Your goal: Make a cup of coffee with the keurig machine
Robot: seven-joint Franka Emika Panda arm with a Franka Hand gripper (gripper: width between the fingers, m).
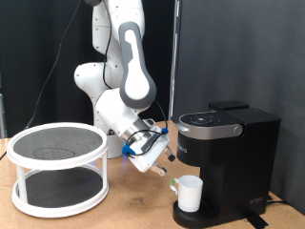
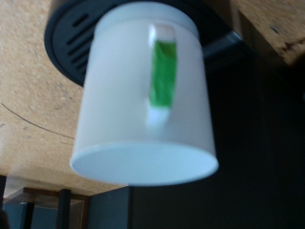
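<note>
White cup (image 1: 189,193) on keurig machine (image 1: 225,162) tray, beside end effector (image 1: 164,166).

The boxy black plastic coffee machine (image 1: 226,157) looks matt, with a shinier silver-rimmed top, and the plain white cylindrical mug (image 1: 190,194) at lower right seems smooth, faintly glossy ceramic. The tabletop (image 1: 124,205) is speckled, rough-looking wood; the white round two-tier rack (image 1: 59,167) at lower left has dark mesh shelves.

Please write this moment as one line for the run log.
gripper: beside cup, exterior view's left, grip unclear | cup: upright on drip tray of keurig machine | lid: closed | white two-tier rack: on table, untouched
</note>
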